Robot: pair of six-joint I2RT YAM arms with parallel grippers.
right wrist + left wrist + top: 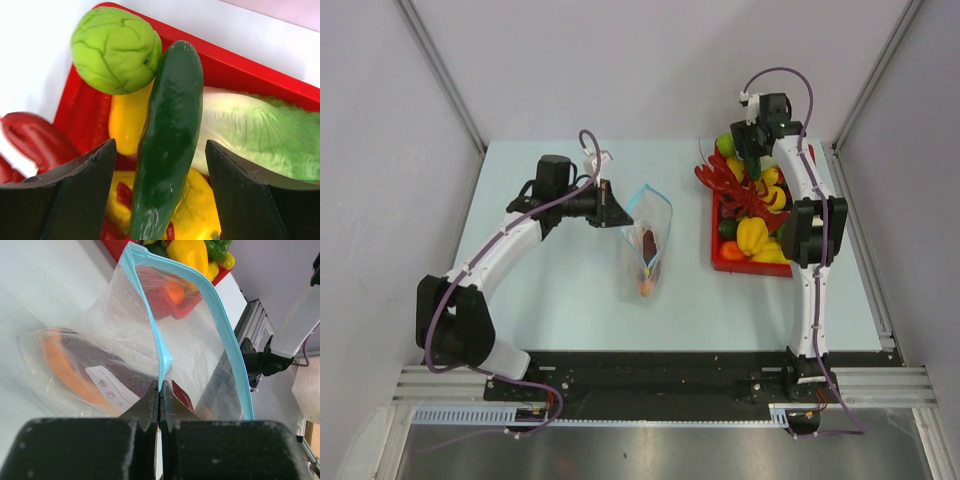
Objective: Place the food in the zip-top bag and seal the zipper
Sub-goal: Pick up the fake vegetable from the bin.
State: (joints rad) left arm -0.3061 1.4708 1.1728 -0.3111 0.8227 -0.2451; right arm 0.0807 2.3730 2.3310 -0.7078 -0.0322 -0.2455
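The clear zip-top bag (649, 243) lies mid-table with its mouth held open. My left gripper (616, 212) is shut on the light blue zipper (161, 347) at the bag's near lip. An orange carrot (60, 365) and a dark piece lie inside the bag beside a white label patch (111, 390). My right gripper (160, 150) is open over the far end of the red tray (725, 262). Its fingers (80, 175) straddle a dark green cucumber (170, 140) without touching it. A green round fruit (115, 47) and a yellow pepper (753, 236) lie in the tray.
The tray also holds a red lobster (30, 142), a pale green leafy vegetable (260, 132) and more yellow pieces. A metal rail (860, 240) runs along the table's right edge. White walls enclose the table on three sides.
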